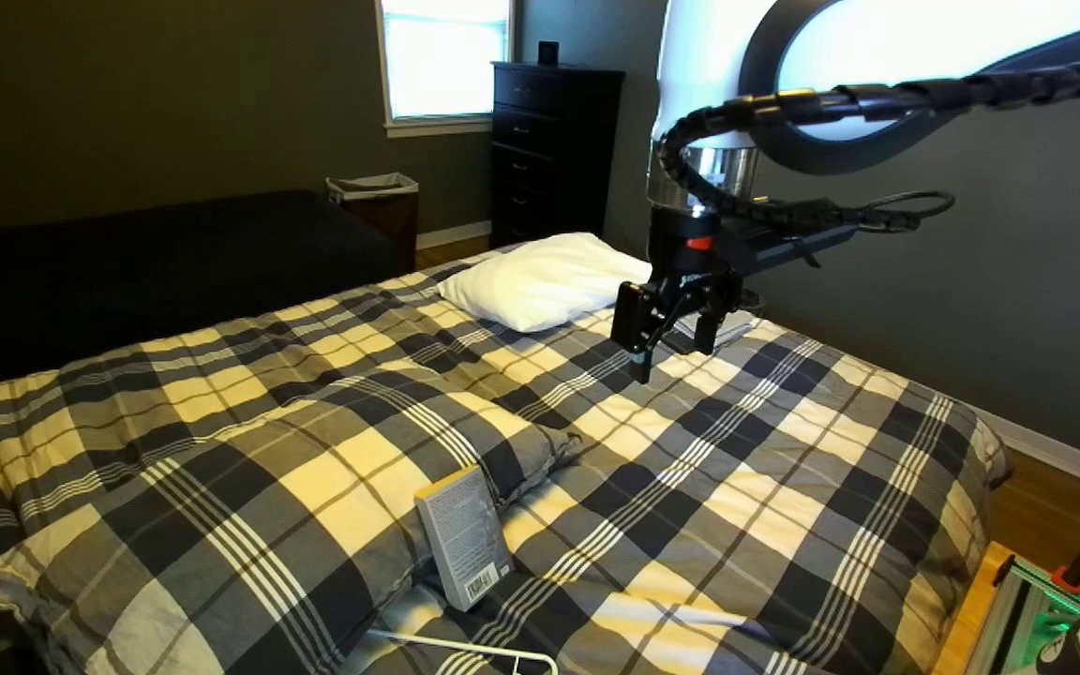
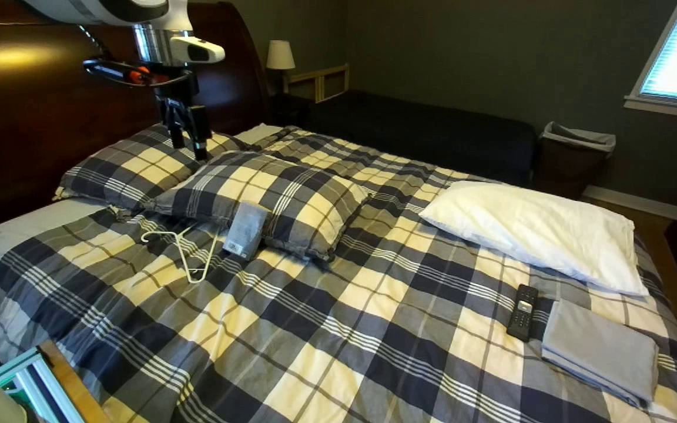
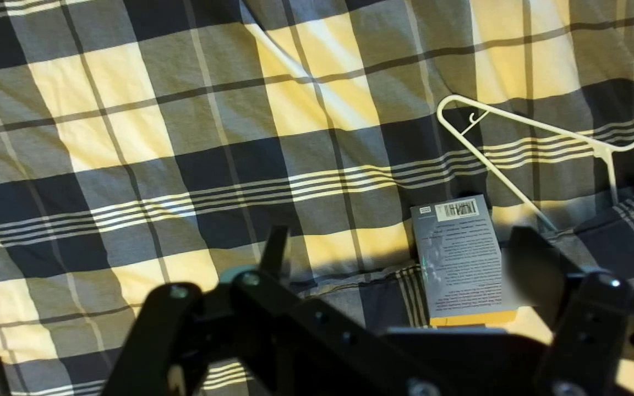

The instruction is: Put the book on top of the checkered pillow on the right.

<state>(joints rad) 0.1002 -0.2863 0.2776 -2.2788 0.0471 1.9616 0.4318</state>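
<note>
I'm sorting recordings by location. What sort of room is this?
It looks like a bedroom, probably in a home: there is a bed with a dark, wood-toned headboard, a white pillow lying on it, and a tall dark chest of drawers near a window.

The book [image 3: 457, 258] had a smooth paper cover; the checkered pillows [image 2: 309, 191] and bedspread [image 2: 409, 305] were matt cloth; the headboard [image 2: 15, 100] was glossy wood; the hanger [image 3: 542, 126], smooth plastic; the wrist collar [image 2: 151, 46], shiny metal.

And we're seeing a barcode [image 3: 457, 209] on the back of the book [image 3: 459, 261], lines of print [image 3: 470, 269] too, but we can't read a word!
</note>
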